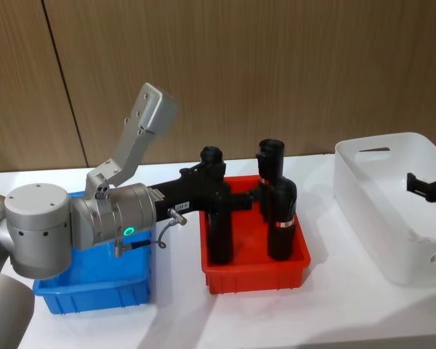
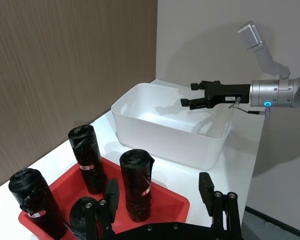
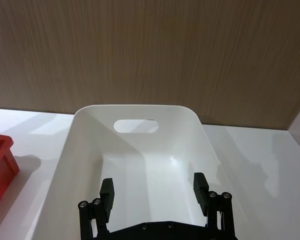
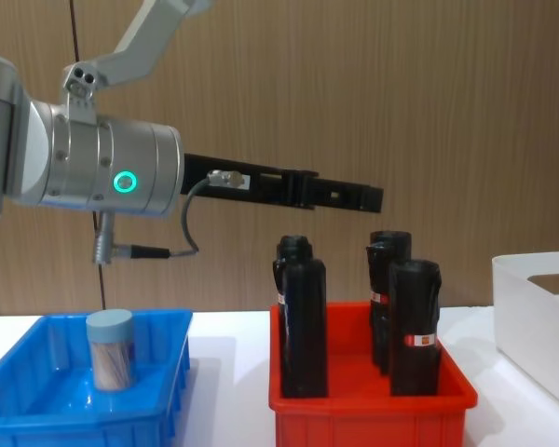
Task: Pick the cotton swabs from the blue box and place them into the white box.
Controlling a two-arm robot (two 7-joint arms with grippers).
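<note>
Right hand over white box, cotton swabs in blue box

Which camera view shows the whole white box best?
Left wrist view: the white box sits whole, rim and walls, below the open right hand. Right wrist view shows its inside and handle hole; head view crops it; chest view catches a corner.

Left arm: silver-grey cylindrical housing, glowing green ring, thin grey cable running to the black left pincer. Right pincer: black, flat fingers, round screw heads at their bases.
</note>
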